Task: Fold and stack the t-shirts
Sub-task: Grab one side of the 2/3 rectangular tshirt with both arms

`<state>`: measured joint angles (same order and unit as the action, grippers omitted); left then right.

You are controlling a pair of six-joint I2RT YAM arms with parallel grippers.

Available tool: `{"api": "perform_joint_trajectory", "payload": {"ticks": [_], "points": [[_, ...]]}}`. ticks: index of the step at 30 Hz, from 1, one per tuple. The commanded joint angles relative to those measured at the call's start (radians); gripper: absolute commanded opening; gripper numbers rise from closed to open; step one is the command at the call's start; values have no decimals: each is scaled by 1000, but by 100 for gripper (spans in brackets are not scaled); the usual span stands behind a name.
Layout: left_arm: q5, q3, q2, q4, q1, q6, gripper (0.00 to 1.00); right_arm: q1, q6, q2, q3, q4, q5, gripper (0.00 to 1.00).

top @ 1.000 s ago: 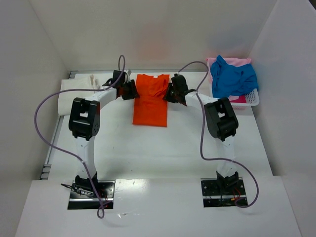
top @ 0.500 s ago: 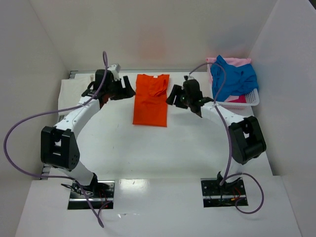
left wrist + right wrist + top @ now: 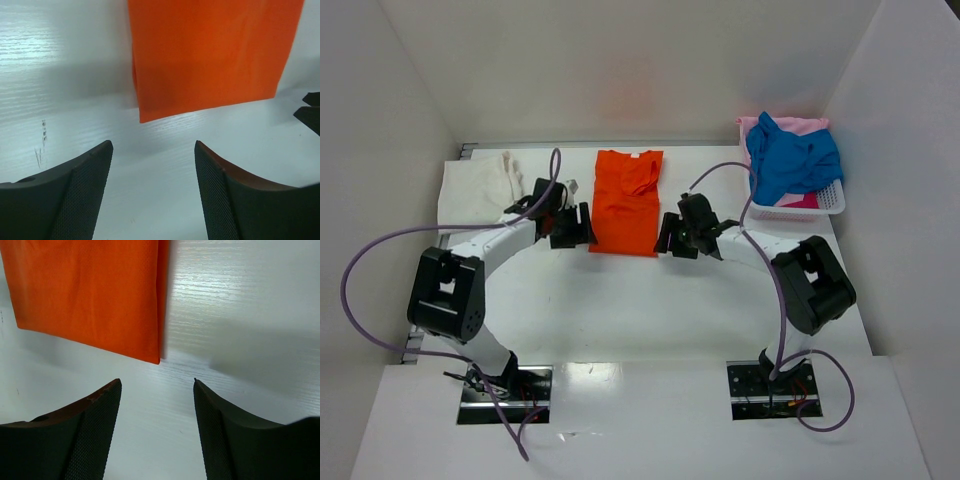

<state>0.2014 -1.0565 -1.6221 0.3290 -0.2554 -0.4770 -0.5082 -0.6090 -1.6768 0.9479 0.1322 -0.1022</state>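
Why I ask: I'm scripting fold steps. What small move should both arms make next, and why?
Probably ease both forward and down onto the near hem corners of the orange t-shirt, then close. The left gripper and right gripper stand open short of those corners; the shirt lies as a long strip, not yet folded crosswise.

You have a white plastic basket (image 3: pixel 832 200) standing at the far right corner of the white table (image 3: pixel 650 300), close by the right wall. Plain white walls (image 3: pixel 620 60) close in the back and both sides. Faint dark scuff marks (image 3: pixel 42 142) show on the tabletop.
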Motion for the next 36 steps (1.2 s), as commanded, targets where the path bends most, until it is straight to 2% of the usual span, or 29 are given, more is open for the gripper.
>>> {"api": "perform_joint_trajectory", "payload": {"ticks": [1,9,17,27,29,30,33,34,36], "points": [[-10,-5,-62,-22,4,1,74,-19,-5,-42,34,-40,-11,63],[0,-14,-114,-41,4,11,72,-29,-31,-107,43,-56,-2,51],[10,-46,-175,-59,4,11,71,-29,-35,-158,86,-60,-2,48],[1,-65,-220,-88,4,2,59,-29,-35,-222,129,-62,-11,32],[1,-65,-231,-92,4,2,53,-29,-35,-228,135,-59,-11,24],[1,-65,-231,-99,4,2,46,-29,-35,-228,135,-53,-11,18],[12,-68,-252,-108,4,-8,31,-29,-35,-228,135,-50,-11,10],[15,-76,-259,-108,4,-8,22,-29,-35,-226,135,-43,-11,6],[23,-85,-261,-108,4,-8,13,-29,-35,-217,135,-41,-11,2]]}}
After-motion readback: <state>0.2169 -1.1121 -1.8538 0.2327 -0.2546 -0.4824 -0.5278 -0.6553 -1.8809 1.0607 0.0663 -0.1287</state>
